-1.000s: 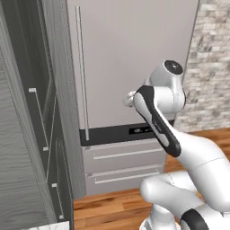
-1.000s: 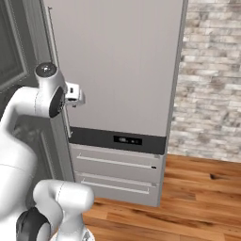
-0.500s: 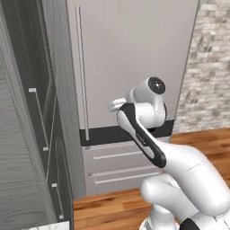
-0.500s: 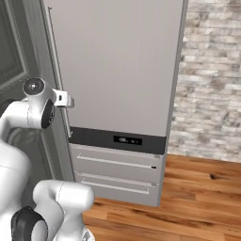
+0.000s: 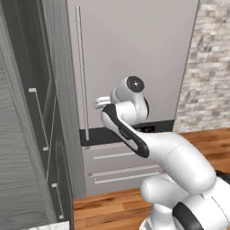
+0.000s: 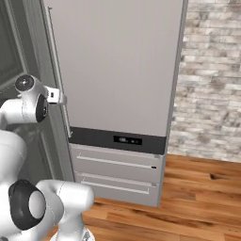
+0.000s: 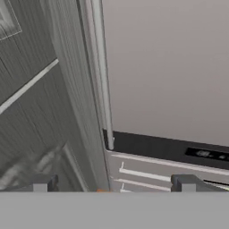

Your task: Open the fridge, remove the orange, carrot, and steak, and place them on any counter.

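Note:
The fridge (image 5: 134, 54) (image 6: 117, 61) (image 7: 165, 67) stands shut, a tall light-grey front with a black band and drawers below. Its long thin handle (image 5: 82, 76) (image 6: 59, 80) (image 7: 102, 80) runs down the door's left edge. My gripper (image 5: 98, 102) (image 6: 59, 96) (image 7: 114, 185) hangs open just in front of the handle's lower part, not touching it. In the hand view the fingertips (image 7: 42, 183) stand far apart, with the handle ahead between them. The orange, carrot and steak are hidden behind the closed door.
Dark grey panelled cabinets (image 5: 31, 112) (image 6: 14, 47) stand close to the left of the fridge. A brick wall (image 5: 206, 67) (image 6: 212, 84) lies to its right. Wooden floor (image 6: 188, 197) spreads below the drawers (image 5: 121, 166). A pale slab corner (image 5: 49, 226), possibly the counter, shows at the bottom left.
The arm has swung left across the fridge door, carrying the gripper from the door's middle to just beside the handle. The jaws have stayed open.

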Controlling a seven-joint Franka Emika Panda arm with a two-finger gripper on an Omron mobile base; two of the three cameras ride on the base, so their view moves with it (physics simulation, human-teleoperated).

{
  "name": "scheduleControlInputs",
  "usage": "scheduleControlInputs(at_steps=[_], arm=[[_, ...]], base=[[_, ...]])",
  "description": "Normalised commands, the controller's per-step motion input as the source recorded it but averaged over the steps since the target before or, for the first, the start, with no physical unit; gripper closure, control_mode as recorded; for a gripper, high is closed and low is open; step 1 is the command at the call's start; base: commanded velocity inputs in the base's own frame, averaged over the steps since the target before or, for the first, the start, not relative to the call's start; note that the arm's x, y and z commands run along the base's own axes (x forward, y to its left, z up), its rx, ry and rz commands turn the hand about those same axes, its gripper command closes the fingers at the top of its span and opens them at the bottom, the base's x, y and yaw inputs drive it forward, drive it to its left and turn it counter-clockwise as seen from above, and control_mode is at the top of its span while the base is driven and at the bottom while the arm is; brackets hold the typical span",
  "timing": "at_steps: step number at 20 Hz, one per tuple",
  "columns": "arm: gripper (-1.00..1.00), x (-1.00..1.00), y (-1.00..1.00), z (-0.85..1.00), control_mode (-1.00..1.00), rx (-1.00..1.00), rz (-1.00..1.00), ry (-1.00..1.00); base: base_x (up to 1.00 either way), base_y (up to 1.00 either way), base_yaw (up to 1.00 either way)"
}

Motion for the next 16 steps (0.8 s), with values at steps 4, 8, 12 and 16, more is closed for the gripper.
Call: scheduleControlInputs(at_steps=[4, 8, 12, 16], arm=[[-1.00, 0.38, 0.08, 0.01, -1.00, 0.08, -0.02, 0.00], [-1.00, 0.39, 0.03, 0.00, -1.00, 0.13, 0.00, 0.00], [-1.00, 0.38, 0.10, 0.00, -1.00, 0.10, 0.00, 0.00], [-1.00, 0.25, 0.16, 0.00, -1.00, 0.05, 0.00, 0.00]], base=[[0.00, 0.00, 0.00], [0.00, 0.00, 0.00], [0.00, 0.00, 0.00], [0.00, 0.00, 0.00]])
